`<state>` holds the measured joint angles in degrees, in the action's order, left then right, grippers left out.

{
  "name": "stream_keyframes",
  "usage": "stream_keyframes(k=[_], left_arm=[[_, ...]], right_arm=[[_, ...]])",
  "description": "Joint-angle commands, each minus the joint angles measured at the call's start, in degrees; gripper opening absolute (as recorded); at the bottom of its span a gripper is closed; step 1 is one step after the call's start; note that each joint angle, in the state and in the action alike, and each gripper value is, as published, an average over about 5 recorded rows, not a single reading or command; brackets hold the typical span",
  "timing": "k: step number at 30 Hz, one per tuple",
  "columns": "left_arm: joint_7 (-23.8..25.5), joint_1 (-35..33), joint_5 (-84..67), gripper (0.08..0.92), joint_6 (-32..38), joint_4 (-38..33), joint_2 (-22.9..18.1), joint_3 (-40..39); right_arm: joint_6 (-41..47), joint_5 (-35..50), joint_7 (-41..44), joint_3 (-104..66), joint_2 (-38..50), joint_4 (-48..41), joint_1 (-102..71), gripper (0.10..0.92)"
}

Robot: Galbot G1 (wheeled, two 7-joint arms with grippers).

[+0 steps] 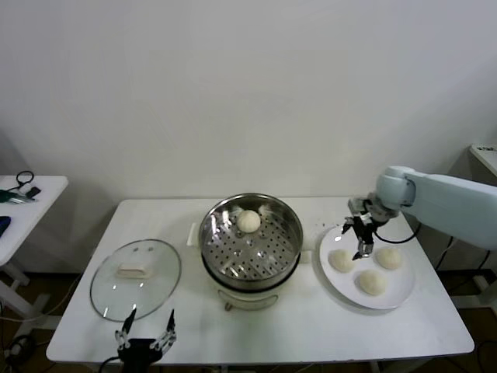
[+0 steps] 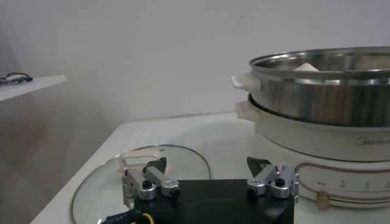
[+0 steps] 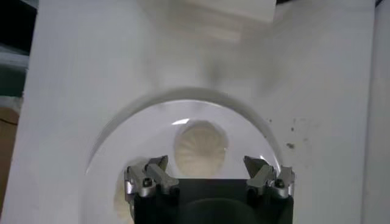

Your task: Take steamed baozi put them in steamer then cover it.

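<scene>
text: faint brand lettering on steamer (image 2: 341,131) white base, cut off at edge, unreadable | small control markings below: illegible

One cream-white round baozi (image 1: 248,221) sits inside my shiny steel steamer (image 1: 220,249); three more (image 1: 341,260) rest apart. Clear glass cover (image 1: 136,278) lies flat left.

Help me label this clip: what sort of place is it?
Probably a staged test room, not a real kitchen: a bare white table against a blank wall, holding only an electric steamer, its lid and a plate of buns.
</scene>
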<state>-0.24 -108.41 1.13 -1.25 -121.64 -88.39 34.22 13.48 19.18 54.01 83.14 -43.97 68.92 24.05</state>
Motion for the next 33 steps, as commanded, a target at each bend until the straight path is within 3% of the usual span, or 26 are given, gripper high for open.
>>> stream_keyframes(k=[1,10,16,19,26,33], left_arm=[[-0.1,-0.1,0.4,0.823,0.2,0.2,-0.1,-0.1],[-0.1,-0.2,0.6,0.823,0.1,-0.2,-0.4,-0.3],[-0.3,-0.1,0.5,0.823,0.2,-0.4,-0.3,-0.2],[-0.4,-0.2,0.5,0.823,0.2,-0.6,-0.3,-0.2],[-0.5,-0.4,0.6,0.823,0.1,-1.2,-0.3,-0.3],[-0.4,0.0,0.6,0.823,-0.2,-1.3,-0.2,-0.8]], right_arm=[[3.7,-5.2,-2.0,-8.6,-2.7,-6.2,-12.2,0.823],[3.8,-7.1,-3.1,-11.0,-4.3,-7.7,-14.0,0.808],[3.9,-6.5,-3.1,-11.4,-4.0,-6.6,-13.1,0.682],[4.1,-4.9,-2.6,-9.5,-2.7,-4.2,-9.9,0.657],[3.7,7.4,-0.1,6.6,0.5,4.1,13.8,0.653],[5.3,23.6,1.1,18.0,-4.7,14.1,38.6,0.653]])
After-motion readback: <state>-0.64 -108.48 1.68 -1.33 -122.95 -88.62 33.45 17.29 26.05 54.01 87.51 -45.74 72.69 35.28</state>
